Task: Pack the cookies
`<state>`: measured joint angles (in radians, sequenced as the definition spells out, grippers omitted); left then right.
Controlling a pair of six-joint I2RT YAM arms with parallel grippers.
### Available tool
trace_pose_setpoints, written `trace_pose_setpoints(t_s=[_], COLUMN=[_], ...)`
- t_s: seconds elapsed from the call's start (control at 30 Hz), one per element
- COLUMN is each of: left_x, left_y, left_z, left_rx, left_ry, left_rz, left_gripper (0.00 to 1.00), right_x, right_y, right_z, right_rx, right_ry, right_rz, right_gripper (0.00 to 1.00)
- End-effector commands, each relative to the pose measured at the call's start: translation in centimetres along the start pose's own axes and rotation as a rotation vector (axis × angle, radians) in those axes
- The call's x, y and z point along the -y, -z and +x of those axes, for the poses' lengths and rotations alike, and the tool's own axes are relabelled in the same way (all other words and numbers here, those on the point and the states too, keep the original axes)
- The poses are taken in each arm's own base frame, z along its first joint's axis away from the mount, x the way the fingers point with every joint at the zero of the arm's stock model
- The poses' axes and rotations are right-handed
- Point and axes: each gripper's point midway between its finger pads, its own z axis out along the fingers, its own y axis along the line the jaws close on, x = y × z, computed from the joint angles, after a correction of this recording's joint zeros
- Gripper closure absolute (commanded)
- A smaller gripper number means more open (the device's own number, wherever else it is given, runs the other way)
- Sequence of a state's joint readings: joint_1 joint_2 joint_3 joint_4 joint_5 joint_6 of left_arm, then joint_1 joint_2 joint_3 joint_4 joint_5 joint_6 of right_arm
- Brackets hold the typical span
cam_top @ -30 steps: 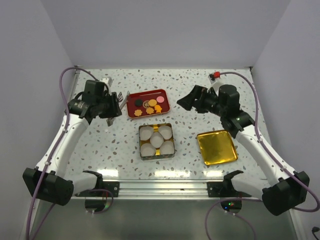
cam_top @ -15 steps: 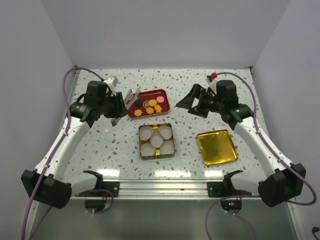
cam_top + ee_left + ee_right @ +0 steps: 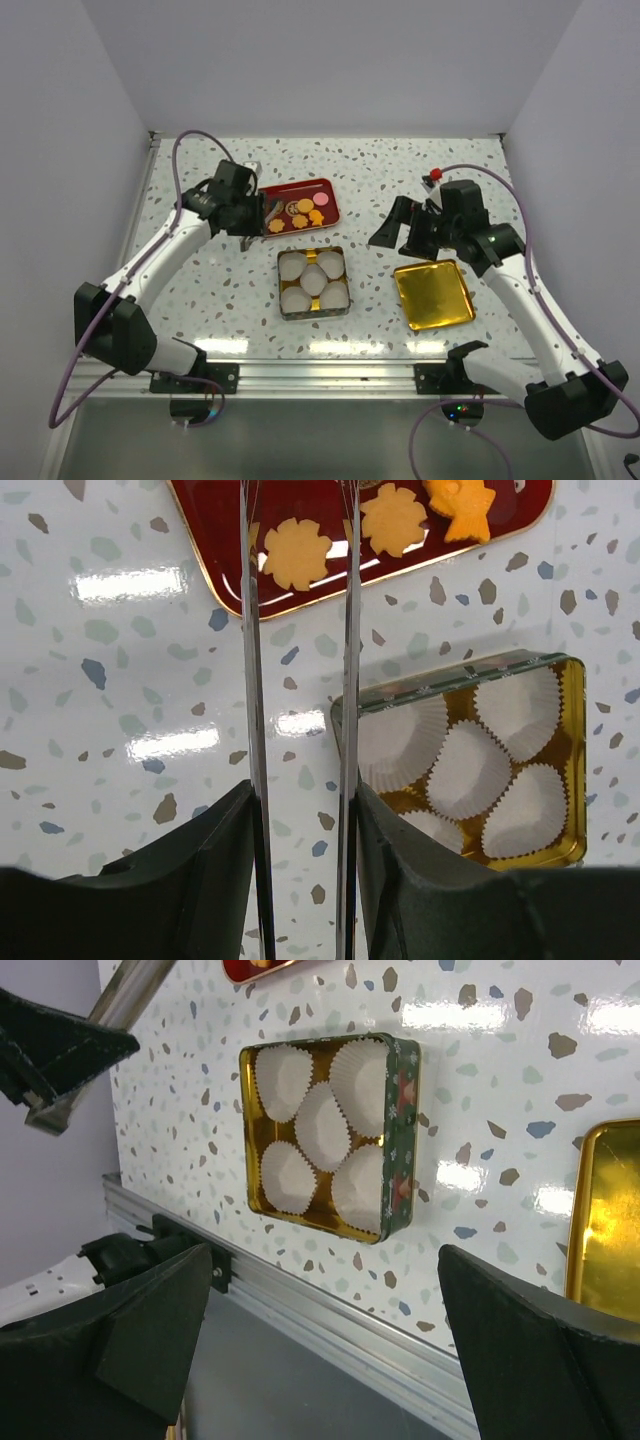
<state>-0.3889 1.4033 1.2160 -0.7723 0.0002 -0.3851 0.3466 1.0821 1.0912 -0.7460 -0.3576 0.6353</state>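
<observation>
Cookies [image 3: 305, 209] lie in the red tray [image 3: 326, 189], whose near rim sits just behind the square tin [image 3: 314, 314], with only a thin strip of speckled table [image 3: 200, 290] between. The gold lid [image 3: 433, 294] rests apart to the tin's right.

The left gripper [image 3: 300, 800] clasps thin metal tongs [image 3: 254, 680]. Its wrist view shows the blades, spread either side of an orange flower cookie [image 3: 295, 555] by that rim; whether they touch it is unclear.

The right gripper [image 3: 325, 1255] hangs spread wide and empty, its camera showing five white paper cups [image 3: 322, 1125] filling the tin.
</observation>
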Motion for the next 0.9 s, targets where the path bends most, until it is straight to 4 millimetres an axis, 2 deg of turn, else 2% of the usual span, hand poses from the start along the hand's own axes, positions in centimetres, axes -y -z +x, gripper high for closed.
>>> trace_pose_setpoints(t_s=[0.0,0.3,0.87], left_x=[-0.3,-0.3,-0.5], left_y=[0.6,-1.6,-5.9], left_z=[-3.0,-2.1,-2.7], left_rx=[0.092,0.041,-0.026], left_ry=[0.02,0.029,0.028], left_rz=[-0.048,-0.051,-0.099], left_gripper=[0.54,0.49,0.48], right_x=[1.0,1.0,1.0], right_y=[0.8,0.5,0.3], right_z=[0.8,0.7,0.9], right_rx=[-0.006,-0.022,-0.038], right_ry=[0.036,0.046,0.08], right_rz=[0.04,0.042,0.056], right_gripper=[0.01,0.01,0.01])
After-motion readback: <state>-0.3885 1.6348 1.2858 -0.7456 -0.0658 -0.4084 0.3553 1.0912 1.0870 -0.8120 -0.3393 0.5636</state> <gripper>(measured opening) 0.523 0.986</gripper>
